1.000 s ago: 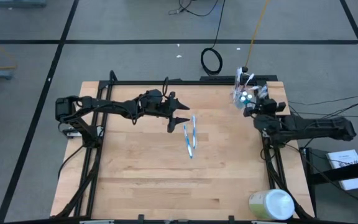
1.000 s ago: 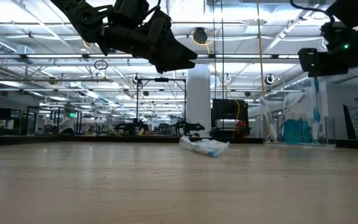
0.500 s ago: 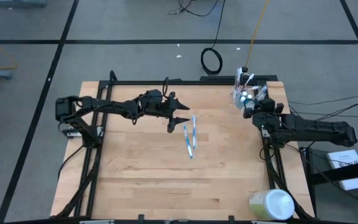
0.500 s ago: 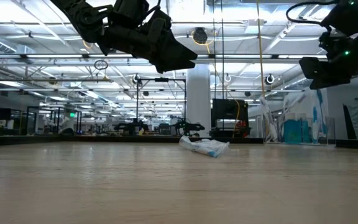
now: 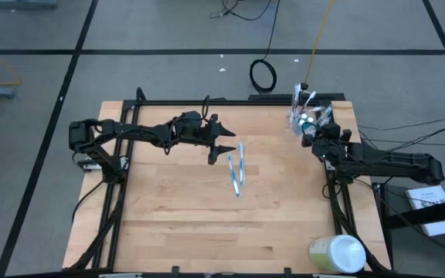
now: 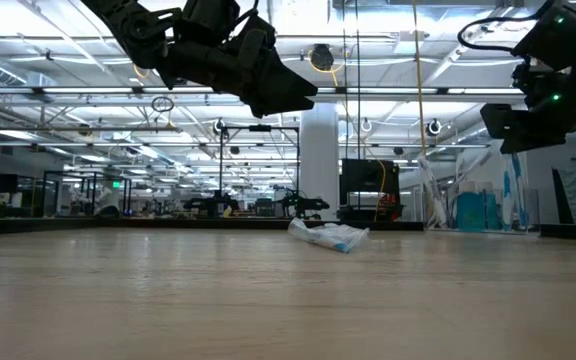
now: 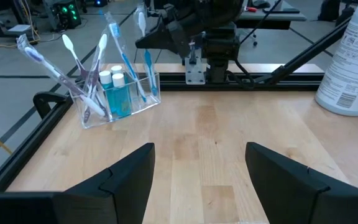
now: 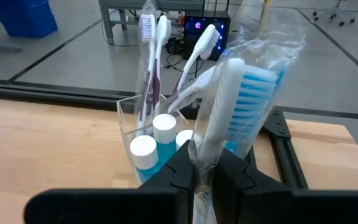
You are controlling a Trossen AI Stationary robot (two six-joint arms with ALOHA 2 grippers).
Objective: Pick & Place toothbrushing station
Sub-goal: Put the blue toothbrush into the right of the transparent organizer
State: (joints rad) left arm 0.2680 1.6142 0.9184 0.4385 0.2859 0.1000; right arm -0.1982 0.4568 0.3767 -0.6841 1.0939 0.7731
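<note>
A big open hall surrounds the rig: grey floor crossed by dark lines, and, seen from table height, rows of ceiling lights, steel trusses and glass partitions far behind. A black cable coil (image 5: 263,75) lies on the floor beyond the far edge.

The wooden table (image 5: 176,224) has pale planks set in a black frame. At its near right corner stands a large pale green-and-white container (image 5: 337,254).

The left arm reaches over the middle of the table, its left gripper (image 5: 224,142) held above the wood with fingers spread wide and nothing between them. Just beside it lie two wrapped toothbrushes (image 5: 236,169), side by side on the planks.

At the far right corner sits the clear cup (image 7: 118,99), holding several upright toothbrushes (image 7: 91,68) and small white-capped teal bottles. The right gripper (image 8: 202,163) hangs right next to this cup, fingers pinched tight on a wrapped blue-bristled toothbrush (image 8: 244,99), its head up in crinkled clear plastic.
</note>
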